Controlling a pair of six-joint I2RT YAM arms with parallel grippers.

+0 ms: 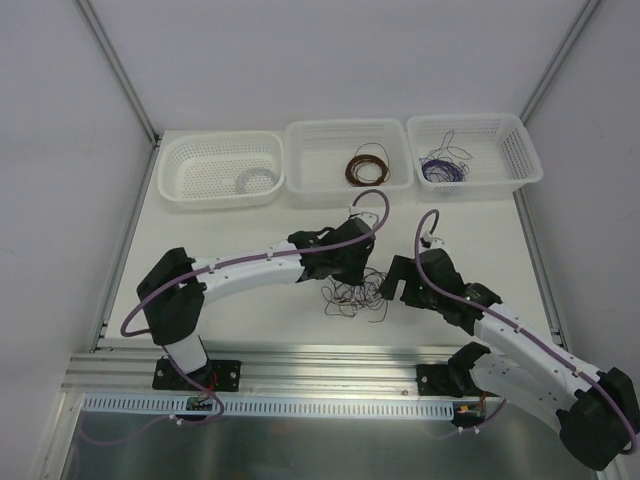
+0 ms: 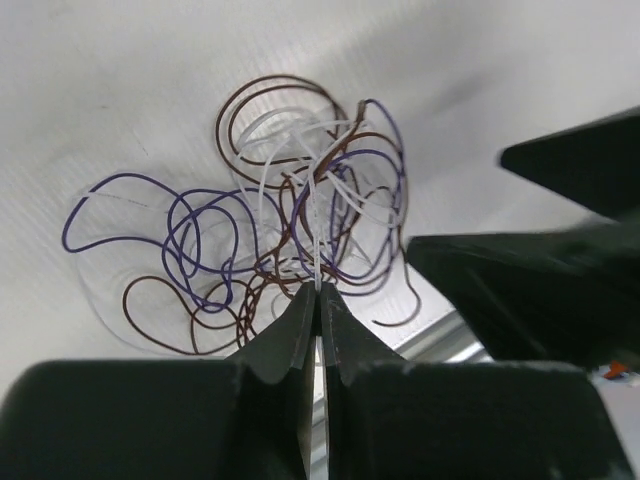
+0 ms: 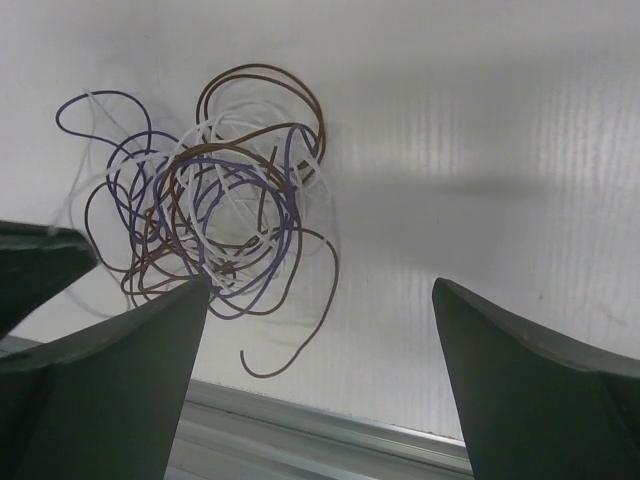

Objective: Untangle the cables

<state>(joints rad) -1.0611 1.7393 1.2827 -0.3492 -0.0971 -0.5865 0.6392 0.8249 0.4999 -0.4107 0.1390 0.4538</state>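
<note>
Cables (image 2: 300, 215) sprawl flat, tangle stretched sideways, left hand (image 2: 319, 292) pinching a strand.

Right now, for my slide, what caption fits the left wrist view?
Left gripper shut on a pale wire of the tangled purple, brown and grey cables on the table.
</note>
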